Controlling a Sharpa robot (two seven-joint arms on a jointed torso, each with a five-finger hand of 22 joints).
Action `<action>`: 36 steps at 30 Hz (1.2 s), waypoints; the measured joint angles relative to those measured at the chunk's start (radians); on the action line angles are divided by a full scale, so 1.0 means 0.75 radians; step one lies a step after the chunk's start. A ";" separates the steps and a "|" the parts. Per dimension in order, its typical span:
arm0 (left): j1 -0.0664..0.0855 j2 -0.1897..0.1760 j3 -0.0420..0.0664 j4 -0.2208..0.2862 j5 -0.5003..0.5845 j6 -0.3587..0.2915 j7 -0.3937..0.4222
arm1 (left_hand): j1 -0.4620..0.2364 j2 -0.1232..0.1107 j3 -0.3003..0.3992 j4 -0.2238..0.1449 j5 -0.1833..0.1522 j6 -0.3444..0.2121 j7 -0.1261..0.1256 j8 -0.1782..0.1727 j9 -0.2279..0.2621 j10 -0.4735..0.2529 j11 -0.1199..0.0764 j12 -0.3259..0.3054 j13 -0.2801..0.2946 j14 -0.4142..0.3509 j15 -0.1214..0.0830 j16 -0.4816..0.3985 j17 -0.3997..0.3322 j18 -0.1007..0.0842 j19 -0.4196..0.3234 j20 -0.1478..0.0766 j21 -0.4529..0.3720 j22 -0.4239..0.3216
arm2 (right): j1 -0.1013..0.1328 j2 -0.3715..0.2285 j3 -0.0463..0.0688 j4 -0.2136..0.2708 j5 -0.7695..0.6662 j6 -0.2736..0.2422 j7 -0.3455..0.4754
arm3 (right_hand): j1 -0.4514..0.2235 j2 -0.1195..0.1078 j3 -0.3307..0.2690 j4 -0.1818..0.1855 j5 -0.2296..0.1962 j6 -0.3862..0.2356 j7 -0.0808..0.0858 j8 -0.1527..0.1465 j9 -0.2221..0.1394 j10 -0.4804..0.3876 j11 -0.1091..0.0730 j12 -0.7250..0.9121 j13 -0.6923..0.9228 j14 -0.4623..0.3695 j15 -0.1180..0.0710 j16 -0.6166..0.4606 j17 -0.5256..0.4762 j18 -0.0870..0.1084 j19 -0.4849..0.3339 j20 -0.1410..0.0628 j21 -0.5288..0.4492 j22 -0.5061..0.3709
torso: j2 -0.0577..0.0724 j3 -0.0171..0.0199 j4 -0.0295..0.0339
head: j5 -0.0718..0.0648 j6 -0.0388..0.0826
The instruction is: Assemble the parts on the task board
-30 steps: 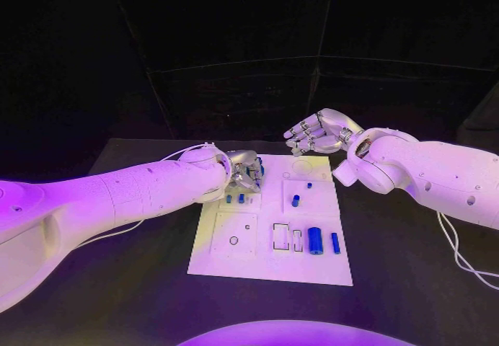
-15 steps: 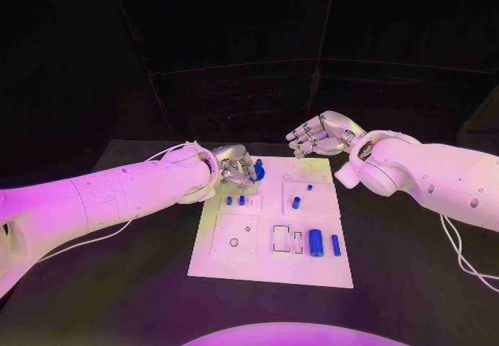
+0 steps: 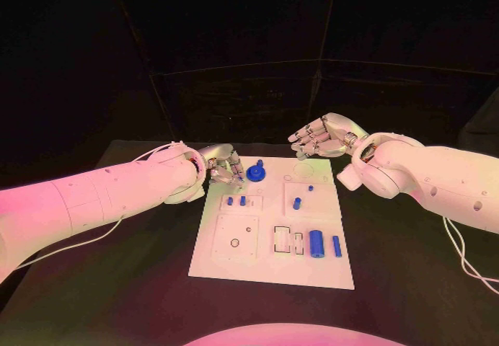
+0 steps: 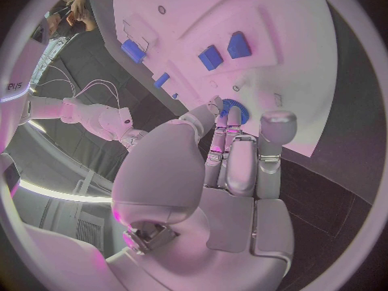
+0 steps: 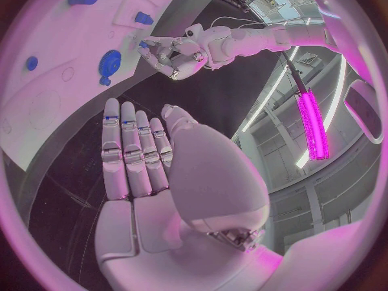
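The white task board [image 3: 268, 268] lies in the middle of the black table. A round blue disc part [image 3: 257, 174] sits on its far left corner, also seen as the disc [image 4: 233, 107] and the disc [image 5: 109, 63]. My left hand [image 3: 221, 167] hovers just left of the disc with nothing in it; its fingertips [image 4: 218, 103] are close beside the disc. My right hand [image 3: 327, 135] hangs above the board's far edge, fingers [image 5: 129, 149] side by side and holding nothing. Two small blue pegs [image 3: 236, 200] stand below the disc.
More blue parts stand on the board: a peg [image 3: 296, 202] in the middle, a thick cylinder [image 3: 315, 241] and a slim one [image 3: 336, 244] at the near right. A white cable [image 3: 473, 270] trails beside my right arm. Bare black table surrounds the board.
My left hand has drawn back to the left off the blue disc, which now lies uncovered on the board. My right hand has barely moved.
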 measured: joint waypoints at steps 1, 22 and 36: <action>0.000 0.000 0.000 -0.003 0.001 0.002 0.000 | 0.000 0.000 0.000 0.000 0.000 0.000 0.000 0.000 0.000 0.000 0.000 0.000 0.000 0.000 0.000 0.000 0.000 0.000 0.000 0.000 0.000 0.000 | 0.000 0.001 0.000 0.000 0.000 0.000 0.000 | 0.000 0.000 0.003 0.001 0.000 0.000 0.000 0.000 0.000 0.000 0.000 0.000 0.000 0.000 0.000 0.000 -0.001 0.000 0.000 0.000 0.000 0.000 | 0.001 0.0000 0.0000 | 0.001 -0.001; -0.021 0.031 -0.002 -0.065 0.006 0.054 -0.013 | -0.005 -0.005 0.003 -0.004 0.000 0.003 -0.003 -0.013 -0.004 0.010 0.000 -0.014 -0.008 0.005 -0.005 0.000 -0.009 0.000 0.000 0.000 0.005 0.003 | -0.002 0.005 0.000 0.000 0.000 -0.003 0.001 | 0.000 0.000 0.011 -0.003 0.000 0.000 0.000 0.000 0.000 0.000 0.000 0.000 0.000 0.000 0.000 0.000 -0.003 0.000 0.000 0.000 0.000 0.000 | 0.003 0.0013 -0.0042 | 0.003 -0.005; -0.026 0.046 -0.002 -0.075 0.007 0.075 -0.028 | -0.011 -0.011 0.007 -0.008 0.000 0.009 0.000 -0.014 -0.006 0.009 0.000 -0.014 -0.010 0.005 -0.005 0.000 -0.012 0.000 0.000 0.000 0.005 0.007 | -0.002 0.005 0.000 -0.001 0.000 -0.004 0.002 | -0.006 -0.006 0.021 -0.006 0.000 0.000 0.000 0.000 0.000 0.000 0.000 0.000 0.000 0.000 0.000 0.000 -0.005 0.000 0.000 0.000 -0.005 0.000 | 0.002 0.0012 -0.0027 | 0.003 -0.010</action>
